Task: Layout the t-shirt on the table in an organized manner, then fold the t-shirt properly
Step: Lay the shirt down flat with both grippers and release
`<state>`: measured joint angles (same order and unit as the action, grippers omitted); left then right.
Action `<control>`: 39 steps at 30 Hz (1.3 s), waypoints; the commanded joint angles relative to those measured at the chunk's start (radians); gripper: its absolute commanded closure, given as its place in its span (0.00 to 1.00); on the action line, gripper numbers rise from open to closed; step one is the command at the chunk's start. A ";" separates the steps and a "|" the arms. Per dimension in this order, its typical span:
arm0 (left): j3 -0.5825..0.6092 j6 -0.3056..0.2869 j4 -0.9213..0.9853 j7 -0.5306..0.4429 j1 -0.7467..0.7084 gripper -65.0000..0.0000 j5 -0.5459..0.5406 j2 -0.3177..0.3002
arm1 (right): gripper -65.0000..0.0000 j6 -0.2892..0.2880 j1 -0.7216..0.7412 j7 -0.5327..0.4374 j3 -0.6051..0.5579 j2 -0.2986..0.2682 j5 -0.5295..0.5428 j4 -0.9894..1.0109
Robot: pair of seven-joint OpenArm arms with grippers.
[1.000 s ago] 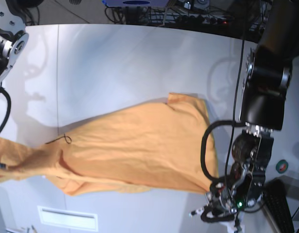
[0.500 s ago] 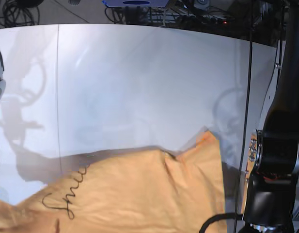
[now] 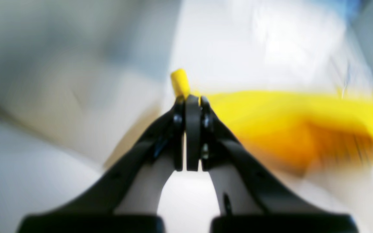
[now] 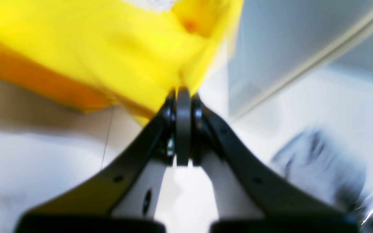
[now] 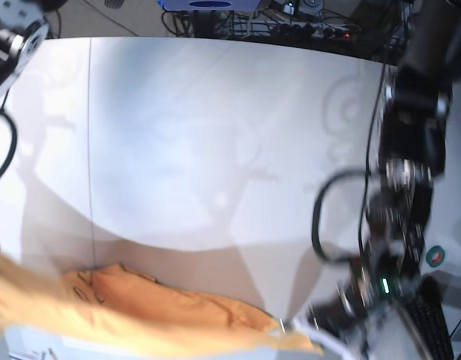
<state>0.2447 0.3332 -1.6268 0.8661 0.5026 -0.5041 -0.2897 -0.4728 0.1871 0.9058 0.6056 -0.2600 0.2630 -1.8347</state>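
Both grippers are clamped down tight on fabric here. The left gripper (image 3: pixel 188 97) is pinching a bit of the t-shirt (image 3: pixel 290 129), with a little yellow nub of cloth poking up just past its closed tips and the rest of the shirt streaming off to one side in a blurry orange-yellow band. The right gripper (image 4: pixel 183 92) is doing the same thing, its jaws pressed together on a bunched edge of the shirt, and the cloth is fanning out above and to the side of it, filling the upper part of that wrist view.

In the base view the t-shirt (image 5: pixel 178 319) is sitting low in the picture, stretched into a long, narrow, wrinkled strip along the near edge of the table (image 5: pixel 215 135). One end is smearing off toward the view's left edge, the other is tapering to a point near the left arm (image 5: pixel 399 225), which is looking pretty motion-blurred. The white tabletop behind the shirt is showing a thin dark seam line (image 5: pixel 89 150) and a big soft shadow just above the cloth.
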 commanded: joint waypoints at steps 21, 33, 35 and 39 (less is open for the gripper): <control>-0.265 0.005 -0.030 -0.120 -0.703 1.00 0.025 -0.058 | 1.00 -0.001 -0.311 -0.152 0.044 0.069 -0.001 0.455; -0.256 0.005 -0.028 -0.118 -0.757 1.00 0.025 -0.056 | 1.00 0.007 -0.344 -0.146 0.043 0.064 -0.006 0.465; -0.253 0.005 -0.028 -0.117 -0.758 1.00 0.025 -0.055 | 1.00 0.007 -0.347 -0.095 0.043 0.055 -0.017 0.462; -0.259 0.005 -0.033 -0.114 -0.763 1.00 0.025 -0.056 | 0.74 0.007 -0.344 -0.058 0.050 0.057 -0.060 0.453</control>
<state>-0.0055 0.3359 -1.6405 0.7673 -0.2642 -0.4904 -0.3340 -0.4709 -0.1635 0.8665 0.6487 -0.1837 0.2008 -1.3594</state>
